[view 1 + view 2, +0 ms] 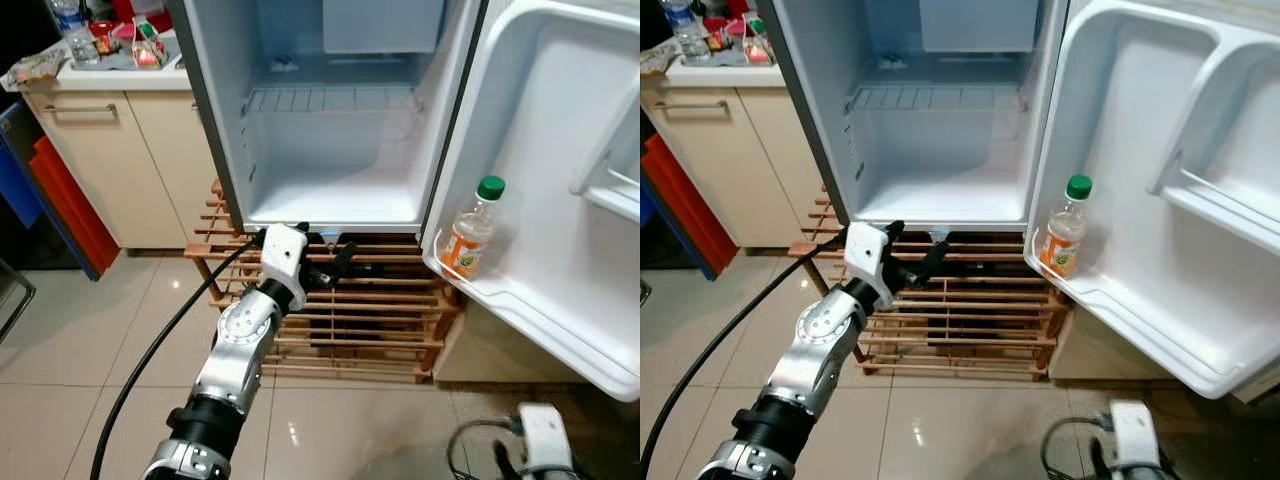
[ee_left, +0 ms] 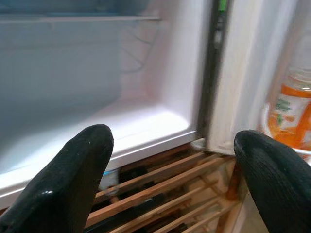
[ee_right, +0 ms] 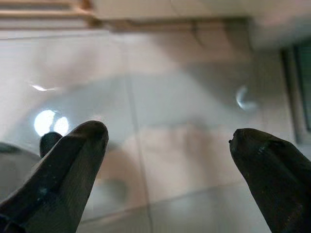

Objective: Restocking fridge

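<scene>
From the head camera, a small fridge [image 1: 330, 130] stands open on a slatted wooden rack [image 1: 350, 320], its main compartment bare. One bottle [image 1: 472, 228] with an orange label and green cap stands upright in the lowest door shelf [image 1: 520, 300]. The left gripper [image 1: 322, 262] hovers just below the fridge's front edge, fingers spread and holding nothing. In the left wrist view, its fingertips [image 2: 77, 174] frame the fridge floor and the rack, with the bottle off to one side. In the right wrist view, the right gripper [image 3: 165, 170] moves quickly over floor tiles [image 3: 184, 121], fingers apart and empty. The bottle seems placed; the next move likely calls for fetching another item.
</scene>
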Controlling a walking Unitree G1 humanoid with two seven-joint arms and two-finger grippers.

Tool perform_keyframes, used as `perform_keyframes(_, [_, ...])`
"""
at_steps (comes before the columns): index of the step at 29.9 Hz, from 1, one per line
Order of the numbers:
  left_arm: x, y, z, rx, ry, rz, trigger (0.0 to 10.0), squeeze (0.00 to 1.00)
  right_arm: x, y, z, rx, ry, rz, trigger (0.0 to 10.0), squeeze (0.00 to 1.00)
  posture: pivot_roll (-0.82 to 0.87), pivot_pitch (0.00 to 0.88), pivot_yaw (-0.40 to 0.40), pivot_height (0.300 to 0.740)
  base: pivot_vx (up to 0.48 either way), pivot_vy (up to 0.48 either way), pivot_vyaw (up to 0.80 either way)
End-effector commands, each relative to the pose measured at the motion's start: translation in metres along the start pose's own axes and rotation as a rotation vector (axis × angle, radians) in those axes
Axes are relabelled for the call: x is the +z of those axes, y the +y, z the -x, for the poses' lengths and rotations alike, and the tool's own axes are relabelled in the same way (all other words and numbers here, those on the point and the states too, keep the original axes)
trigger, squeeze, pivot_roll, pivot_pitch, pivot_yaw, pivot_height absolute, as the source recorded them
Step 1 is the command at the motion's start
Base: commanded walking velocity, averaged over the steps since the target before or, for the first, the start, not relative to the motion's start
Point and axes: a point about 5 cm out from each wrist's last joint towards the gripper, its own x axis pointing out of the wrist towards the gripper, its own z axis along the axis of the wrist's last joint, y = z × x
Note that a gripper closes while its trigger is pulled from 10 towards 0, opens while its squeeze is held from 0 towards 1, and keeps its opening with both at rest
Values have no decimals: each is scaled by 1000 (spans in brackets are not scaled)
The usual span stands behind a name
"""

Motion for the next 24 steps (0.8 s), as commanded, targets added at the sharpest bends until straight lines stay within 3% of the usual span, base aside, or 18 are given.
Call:
perform_keyframes(1, [1, -9, -3, -40, -14, 4, 10000, 0, -9, -15, 2, -63, 28, -34, 10000, 0, -248, 0, 37, 740, 0, -435, 0])
perform_keyframes(9, [3, -12, -4, -79, -31, -13, 10000, 0, -4, -35, 3, -141, 28, -78, 10000, 0, -248, 0, 39, 740, 0, -438, 0])
perform_keyframes(10, [2, -11, -3, -69, -28, 18, 10000, 0, -4, -39, 3, -149, 32, -89, 10000, 0, -248, 0, 42, 740, 0, 0, 0])
perform_keyframes(18, [1, -10, -4, -68, -27, 12, 10000, 0, -7, -60, 7, -235, 44, -145, 10000, 0, -249, 0, 39, 740, 0, 0, 0])
perform_keyframes(20, [0, -10, -2, -69, -21, 15, 10000, 0, -6, -74, 9, -303, 54, -176, 10000, 0, -249, 0, 37, 740, 0, 0, 0])
perform_keyframes(22, [-10, -8, 0, -65, 42, -15, 10000, 0, -3, -87, 12, -368, 50, -194, 10000, 0, -248, 0, 36, 740, 0, 0, 0])
perform_keyframes(24, [-33, -3, 6, -58, 212, -38, 10000, 0, 3, -96, 13, -414, 29, -204, 10000, 0, -248, 0, 36, 740, 0, 0, 0])
